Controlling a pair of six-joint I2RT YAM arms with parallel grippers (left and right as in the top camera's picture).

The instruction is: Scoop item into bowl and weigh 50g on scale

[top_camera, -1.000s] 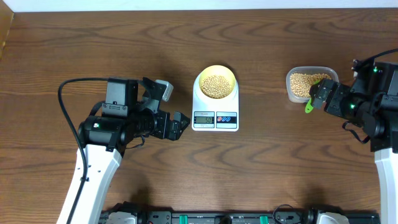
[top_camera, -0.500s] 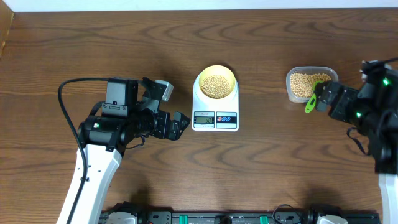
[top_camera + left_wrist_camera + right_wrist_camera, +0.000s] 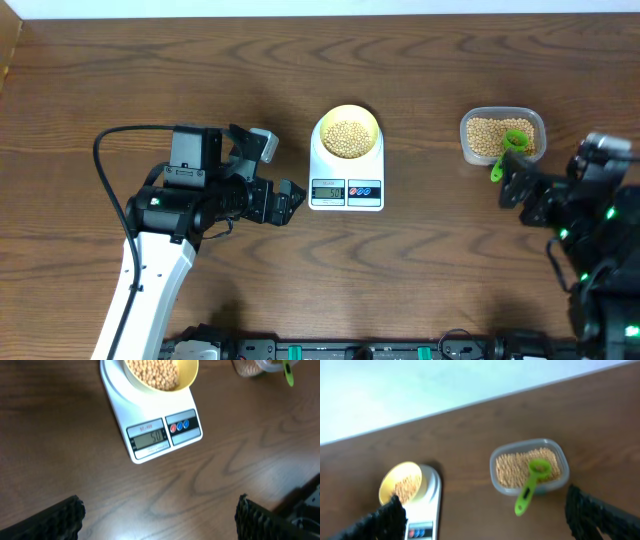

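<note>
One bowl [image 3: 347,111], one scale [image 3: 345,175] (plus one tub [image 3: 500,110]).

One scale [image 3: 346,203] on the worktop [image 3: 400,260], bearing one bowl [image 3: 372,122]. Its front carries one display [image 3: 327,191] and three buttons [image 3: 364,190], one red, two blue. One clear tub [image 3: 465,140] right of the scale holds one green scoop [image 3: 505,157]. The beans [image 3: 347,137], too many to count, lie in two heaps. Two arms [image 3: 160,240].

Matt wood-grain table [image 3: 150,60], scale [image 3: 346,172] smooth wht plastic, tub [image 3: 468,148] clr plastic.

Left tool [image 3: 291,203] and right tool [image 3: 512,184], jaws wide apart, both empty.
</note>
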